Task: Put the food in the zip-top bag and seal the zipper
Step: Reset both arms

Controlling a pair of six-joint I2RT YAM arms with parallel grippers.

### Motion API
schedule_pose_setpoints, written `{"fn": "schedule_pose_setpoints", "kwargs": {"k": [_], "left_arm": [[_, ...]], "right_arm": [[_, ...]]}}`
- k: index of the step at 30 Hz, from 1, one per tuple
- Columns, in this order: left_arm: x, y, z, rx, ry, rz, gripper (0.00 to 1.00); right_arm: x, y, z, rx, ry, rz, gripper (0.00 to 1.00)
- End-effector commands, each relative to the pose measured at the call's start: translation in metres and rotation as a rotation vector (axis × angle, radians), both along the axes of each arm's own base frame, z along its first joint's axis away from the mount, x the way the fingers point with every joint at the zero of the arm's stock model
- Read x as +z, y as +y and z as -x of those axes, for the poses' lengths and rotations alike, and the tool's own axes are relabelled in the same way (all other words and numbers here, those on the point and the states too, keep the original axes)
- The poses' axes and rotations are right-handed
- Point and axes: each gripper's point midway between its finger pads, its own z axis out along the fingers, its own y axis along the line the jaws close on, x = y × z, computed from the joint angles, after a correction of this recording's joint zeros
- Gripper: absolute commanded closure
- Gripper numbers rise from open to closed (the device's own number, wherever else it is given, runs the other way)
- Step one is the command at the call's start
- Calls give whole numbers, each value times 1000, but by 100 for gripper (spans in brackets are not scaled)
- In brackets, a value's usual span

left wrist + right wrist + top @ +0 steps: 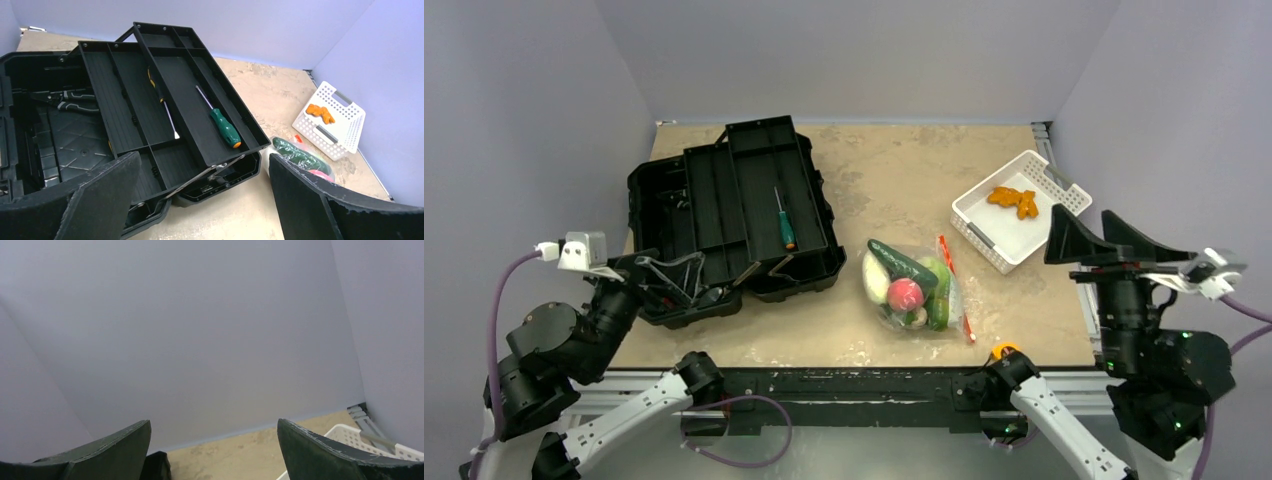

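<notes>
**Entry: bagging station, sealing step**

- Zip-top bag (911, 290): lies at the centre of the surface (894, 170), apart from both arms.
- Food (905, 293): appears to be inside the bag.
- Zipper (957, 292): runs along the bag's right edge. Whether it is sealed cannot be told.
- Left gripper (204, 165): lower left of the overhead view, beside the black toolbox (724, 210). Fingers wide apart, holding nothing.
- Right gripper (1084, 225): right edge, near the white basket (984, 235). Fingers wide apart, holding nothing.

Handling advice, as a judgement: pin one end of the strip with one arm. With the other, pinch and run along its full length, keeping clear of the bulging contents so the crinkly plastic does not slide.
</notes>
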Motion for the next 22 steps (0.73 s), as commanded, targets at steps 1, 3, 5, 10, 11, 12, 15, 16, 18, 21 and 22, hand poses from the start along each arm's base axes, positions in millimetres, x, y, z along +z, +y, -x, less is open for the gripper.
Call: {"fn": "schedule_pose_setpoints", "kwargs": {"k": [1,3,5,10,11,12,15,16,18,21,22], "left_arm": [[10,16,5,48,-32,41,0],[11,21,7,61,-40,54,0],[12,25,8,73,-47,65,0],[15,32,12,82,-51,82,0],[15,32,13,82,-50,84,0],[15,31,13,77,-48,85,0],[13,27,13,62,-39,82,0],[12,26,12,60,-33,81,0],[10,24,12,57,-23,76,0],[9,21,11,51,-14,76,0],[8,21,11,49,-12,77,0]], "right_arm": [[13,-17,17,-46,-36,11,1],[15,-19,22,-46,-49,4,1],[16,-21,26,-46,-59,-1,1],[16,-27,32,-59,-62,-2,1],[16,-28,32,-63,-62,-4,1],[15,-29,34,-65,-62,-5,1],[16,-30,38,-63,-71,-10,1],[15,-30,38,-60,-75,-7,1],[14,-30,39,-58,-77,-2,1],[12,-32,38,-68,-60,0,1],[11,-33,39,-70,-61,-1,1]]}}
